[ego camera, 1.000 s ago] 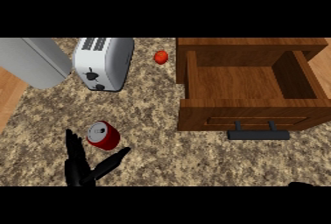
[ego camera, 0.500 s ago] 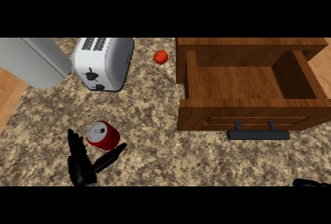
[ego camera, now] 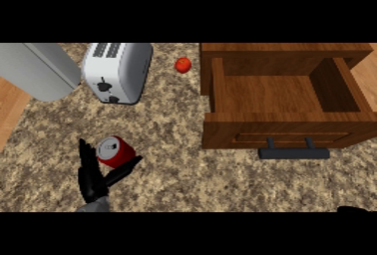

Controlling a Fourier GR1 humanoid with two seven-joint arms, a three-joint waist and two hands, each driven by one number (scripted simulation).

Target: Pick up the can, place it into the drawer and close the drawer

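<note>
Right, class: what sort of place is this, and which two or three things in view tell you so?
Most likely a kitchen: a speckled, stone-look counter carries a silver toaster and a red can, with an open wooden drawer at its right.

Evenly and fairly brightly lit, seemingly from overhead, with the mottled tan of the counter point(ego camera: 221, 179) at much the same level from edge to edge. Darker brown inside the open drawer point(ego camera: 287, 130), deepest along the right inner wall and the back wall, paler across the floor and the front rim. Soft pale sheen along the top of the silver toaster point(ego camera: 116, 69), shading to grey down the sides, with a thin dark shadow hugging the near end. Bright on the pale lid of the red can point(ego camera: 115, 151), dimmer down its side. Flat black at the left hand point(ego camera: 92, 177) beside the can, with little shading between fingers.
</note>
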